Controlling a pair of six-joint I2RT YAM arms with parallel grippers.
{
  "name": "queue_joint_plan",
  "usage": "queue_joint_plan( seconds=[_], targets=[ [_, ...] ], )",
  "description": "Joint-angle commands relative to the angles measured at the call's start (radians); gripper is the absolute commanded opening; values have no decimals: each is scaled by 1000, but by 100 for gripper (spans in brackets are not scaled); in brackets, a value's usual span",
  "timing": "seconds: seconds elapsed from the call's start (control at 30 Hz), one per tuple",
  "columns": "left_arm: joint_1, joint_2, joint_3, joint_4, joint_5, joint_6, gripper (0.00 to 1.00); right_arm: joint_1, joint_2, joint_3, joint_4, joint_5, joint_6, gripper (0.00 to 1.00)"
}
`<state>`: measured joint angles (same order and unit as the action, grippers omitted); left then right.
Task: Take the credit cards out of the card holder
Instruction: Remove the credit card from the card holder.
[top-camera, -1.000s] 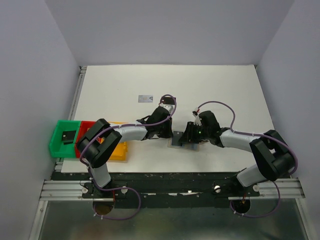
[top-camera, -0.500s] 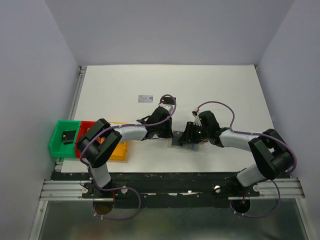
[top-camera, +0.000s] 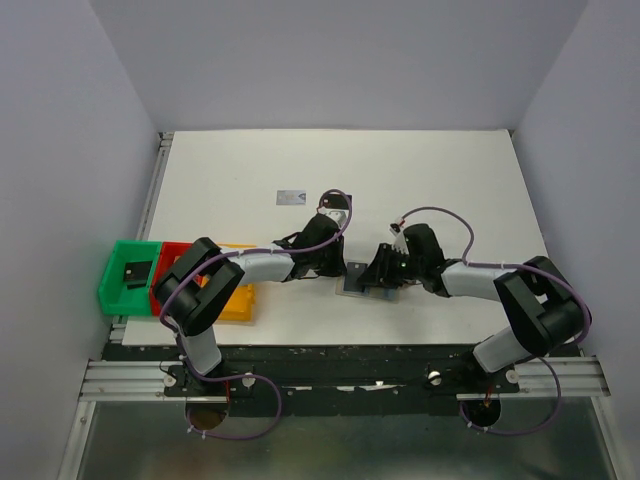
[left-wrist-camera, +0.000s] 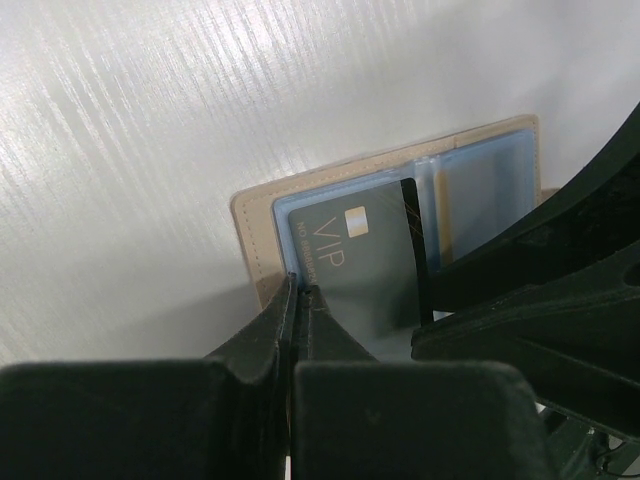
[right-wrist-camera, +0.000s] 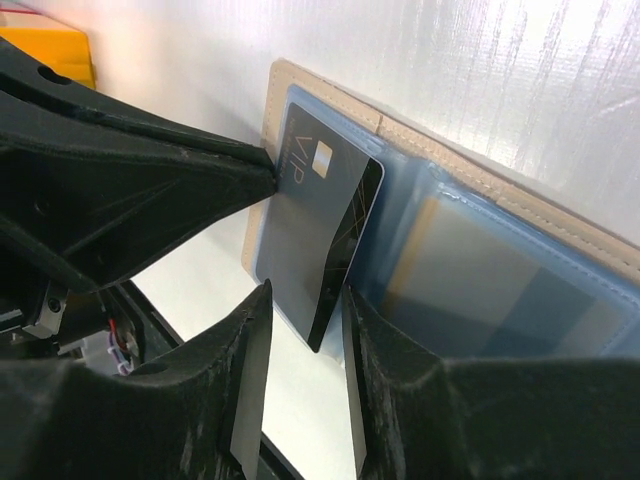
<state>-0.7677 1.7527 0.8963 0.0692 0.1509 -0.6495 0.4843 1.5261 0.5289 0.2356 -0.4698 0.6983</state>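
Note:
The card holder (top-camera: 352, 281) lies open on the table between my two grippers, with a tan rim (left-wrist-camera: 252, 212) and blue-grey panels (right-wrist-camera: 500, 275). A black card marked VIP (left-wrist-camera: 372, 262) sticks partly out of one pocket; it also shows in the right wrist view (right-wrist-camera: 322, 205). My left gripper (left-wrist-camera: 300, 291) is shut on the blue edge of that pocket, next to the card. My right gripper (right-wrist-camera: 306, 322) is open, its fingers on either side of the card's free corner and not touching it. A silver-grey card (top-camera: 291, 197) lies on the table further back.
Green (top-camera: 127, 275), red (top-camera: 170, 262) and yellow (top-camera: 240, 303) bins stand at the table's left edge; a small black chunky object lies in the green one. The yellow bin also shows in the right wrist view (right-wrist-camera: 45, 40). The two grippers' fingers are very close together over the holder.
The right gripper has closed slightly. The left arm and the holder have not visibly moved.

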Motion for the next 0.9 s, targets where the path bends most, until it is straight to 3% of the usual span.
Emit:
queue_joint_plan(
  seconds=[0.0,0.87],
  targets=[
    [-12,24,-26,-13,-10,-9,0,-15,14,-38,106,-61,55,40],
    [-30,30,-39,3,-1,-15,0,-35,131,-79,402,-162,191,40]
  ],
)
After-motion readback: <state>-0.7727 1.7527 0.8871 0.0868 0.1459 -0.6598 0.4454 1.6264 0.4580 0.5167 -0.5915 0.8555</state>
